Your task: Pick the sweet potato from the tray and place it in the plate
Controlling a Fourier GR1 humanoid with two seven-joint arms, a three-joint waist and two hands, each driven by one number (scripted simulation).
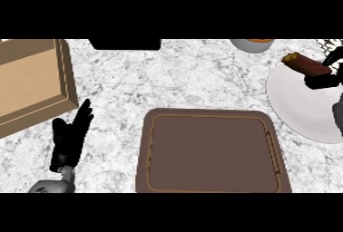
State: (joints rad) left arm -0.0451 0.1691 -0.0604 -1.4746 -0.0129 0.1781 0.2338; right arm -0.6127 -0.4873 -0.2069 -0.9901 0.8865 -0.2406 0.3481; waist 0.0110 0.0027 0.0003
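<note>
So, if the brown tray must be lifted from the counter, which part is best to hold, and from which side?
Probably the raised rim of the tray, on its left edge. The left robot hand rests open just beside that edge, while the right robot hand holds the sweet potato over the plate. The tray is flat and wide, so only the rim gives fingers something to hook under.

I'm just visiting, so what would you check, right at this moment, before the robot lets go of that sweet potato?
1. Sweet potato out of the brown tray: ok.
2. Right hand curled round it: ok.
3. Potato over the white plate: ok, near its upper rim.
4. Potato touching the plate's surface: cannot tell.
5. Left hand resting open, away from the plate: ok.
6. Bowl at the counter's far edge apart from the plate: ok.
</note>
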